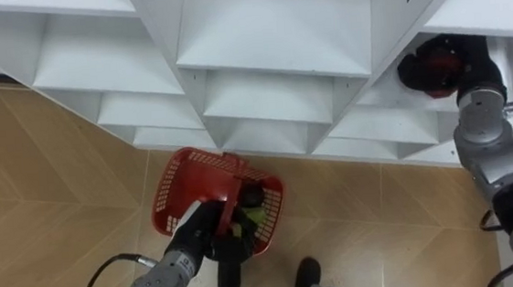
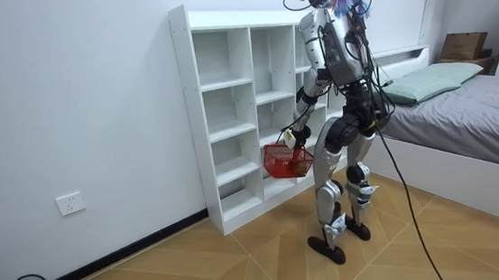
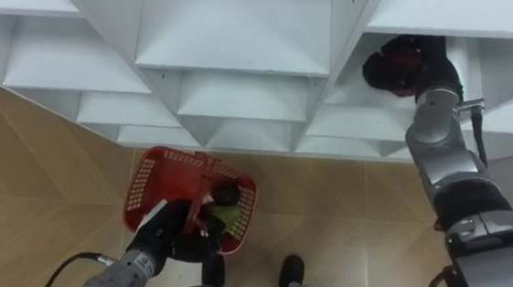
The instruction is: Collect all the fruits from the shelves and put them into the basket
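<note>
I stand facing the white closet (image 1: 266, 33) of open shelf compartments. My left hand (image 1: 204, 230) hangs low in front of me, shut on the handle of a red mesh basket (image 1: 182, 181). In the basket lie a green fruit (image 1: 255, 217) and a dark item beside it. My right hand (image 1: 434, 67) reaches up into a compartment on the right, its dark fingers curled round a red fruit (image 3: 406, 58). The room view shows the basket (image 2: 286, 160) at hip height before the closet (image 2: 229, 114).
Wooden floor (image 1: 41, 197) lies below the shelves. A bed (image 2: 474, 120) with a green pillow stands close to my right, on the room view's right. A cardboard box (image 2: 463, 45) sits beyond it. The wall (image 2: 71, 203) carries a socket low down.
</note>
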